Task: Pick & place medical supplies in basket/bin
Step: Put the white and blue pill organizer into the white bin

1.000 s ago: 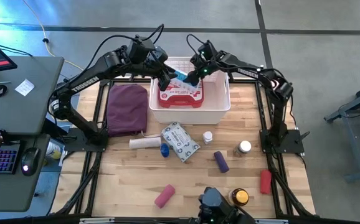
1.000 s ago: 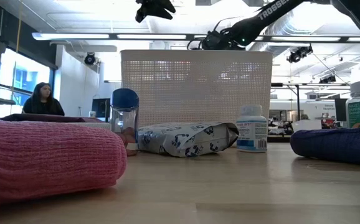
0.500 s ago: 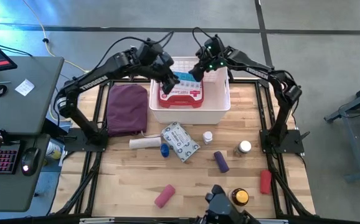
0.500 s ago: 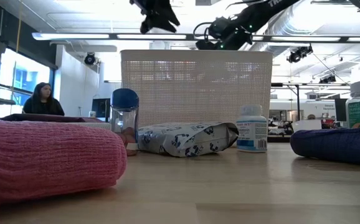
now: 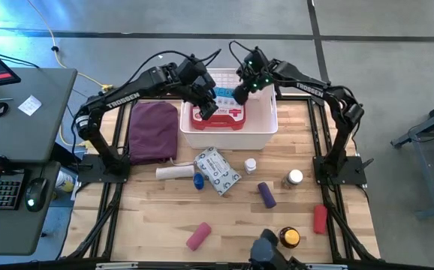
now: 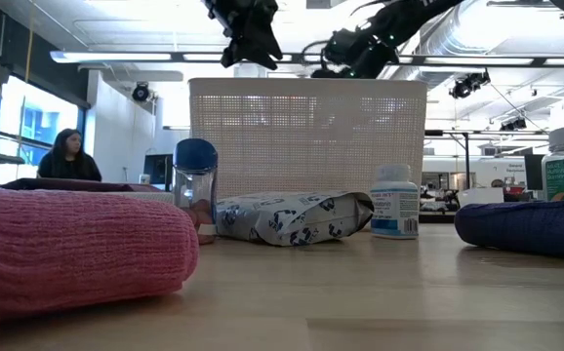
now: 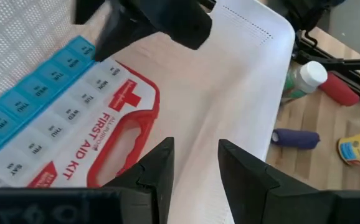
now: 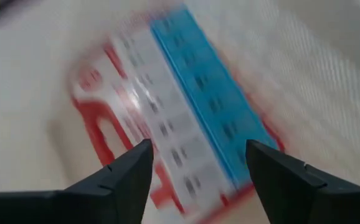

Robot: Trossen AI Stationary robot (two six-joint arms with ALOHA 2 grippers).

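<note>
The white bin [image 5: 260, 120] stands at the table's far middle. Inside it lies the red first-aid case [image 5: 221, 118], red cross up, and on top of the case rests a blue-white box [image 5: 225, 95] with rows of lidded cells [image 7: 40, 112]. My left gripper [image 5: 206, 106] hangs over the bin's left half, open, nothing between its fingers [image 7: 195, 165]. Over the right half, my right gripper [image 5: 240, 93] is open above the box [image 8: 189, 106] and clear of it.
On the table in front of the bin lie a wipes packet [image 5: 217, 171], a beige roll [image 5: 173, 172], two small bottles [image 5: 251, 163], and purple [image 5: 266, 195], red [image 5: 320, 217] and pink [image 5: 197, 235] rolls. An amber jar [image 5: 288, 238] stands near the front edge. A maroon pouch [image 5: 154, 131] lies left of the bin.
The blue-white box, tilted between the two grippers a second ago, now lies flat on the red case. My left gripper has sunk toward the bin and tipped further down. My right gripper has risen a little above the box.
</note>
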